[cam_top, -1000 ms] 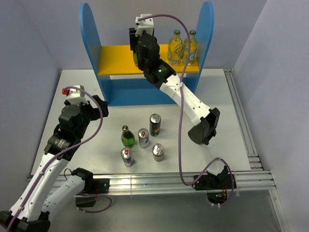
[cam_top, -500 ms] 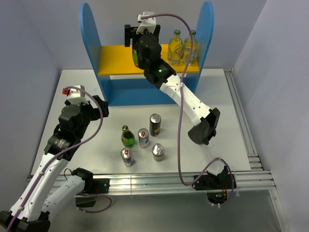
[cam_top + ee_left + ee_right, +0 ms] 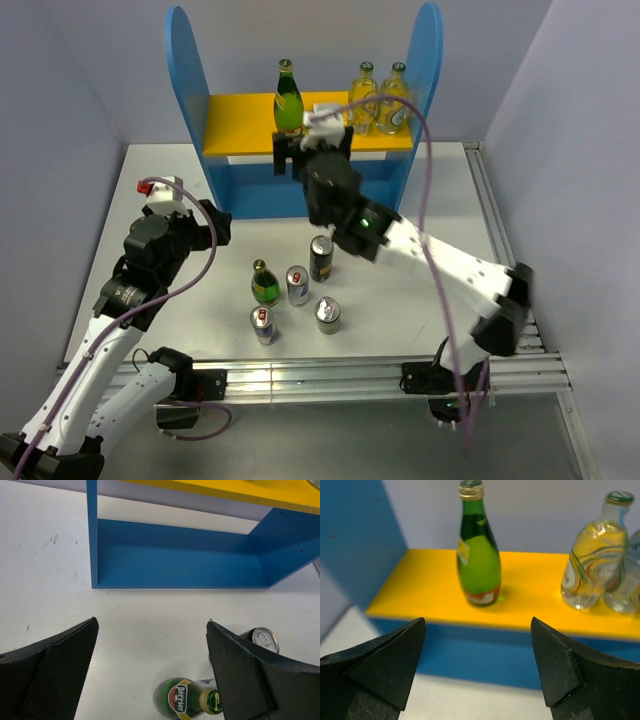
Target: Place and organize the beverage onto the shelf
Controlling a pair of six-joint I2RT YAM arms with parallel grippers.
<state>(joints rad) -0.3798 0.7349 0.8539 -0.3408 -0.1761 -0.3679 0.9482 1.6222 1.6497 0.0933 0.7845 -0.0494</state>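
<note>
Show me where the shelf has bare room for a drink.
Widest bare stretch: the yellow board between the left panel and the green bottle. A narrower gap lies between that bottle and the clear bottles. The lower tier shows bare throughout. Crowded: the board's right end and the cans clustered on the table.

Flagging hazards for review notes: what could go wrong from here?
The open right gripper hangs close before the green bottle on the yellow board; a stray move forward could topple it. On the table the cans and second bottle stand tightly grouped, so picking one may knock a neighbour.
</note>
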